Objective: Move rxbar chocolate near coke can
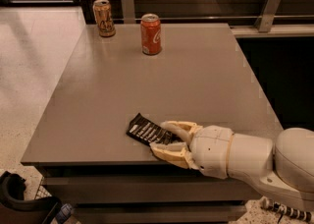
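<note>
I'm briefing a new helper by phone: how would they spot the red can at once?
On the grey table, two cans stand near the far edge, away from the claw, which is at the near edge by the black snack bar. The red can is the right-hand one; its white script sets it apart from the tan-gold can to its left.

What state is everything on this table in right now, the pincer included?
pincer: low at the front edge of the table, shut on the bar's right end.
rxbar chocolate: flat near the front edge, gripped, far from the red can.
coke can: upright at the back, untouched.
tan-gold can: upright, back left corner, apart from the coke can.
</note>
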Robot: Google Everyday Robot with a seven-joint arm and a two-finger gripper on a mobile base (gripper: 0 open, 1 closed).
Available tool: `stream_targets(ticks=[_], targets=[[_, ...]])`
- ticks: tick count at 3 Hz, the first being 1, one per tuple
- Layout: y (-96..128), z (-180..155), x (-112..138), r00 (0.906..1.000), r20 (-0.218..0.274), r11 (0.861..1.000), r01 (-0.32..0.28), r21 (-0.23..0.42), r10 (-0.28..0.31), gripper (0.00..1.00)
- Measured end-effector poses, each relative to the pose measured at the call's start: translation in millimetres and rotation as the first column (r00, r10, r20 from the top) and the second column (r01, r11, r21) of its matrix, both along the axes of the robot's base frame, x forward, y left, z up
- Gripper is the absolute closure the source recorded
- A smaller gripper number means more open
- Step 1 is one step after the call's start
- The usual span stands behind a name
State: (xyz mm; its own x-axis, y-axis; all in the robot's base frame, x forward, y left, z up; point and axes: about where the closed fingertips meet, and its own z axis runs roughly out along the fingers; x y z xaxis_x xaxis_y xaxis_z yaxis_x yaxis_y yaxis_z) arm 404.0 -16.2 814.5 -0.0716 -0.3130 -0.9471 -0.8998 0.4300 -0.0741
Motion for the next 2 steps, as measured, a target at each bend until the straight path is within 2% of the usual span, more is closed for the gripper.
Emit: stream_targets(ticks=[1, 2], targets=[[-2, 7, 4, 0.9998, -0.013, 1.000, -0.016, -0.003, 0.016, 1.00], [-28, 34, 26, 0.9999, -0.003, 1.000, -0.015, 0.003, 0.015, 1.00]])
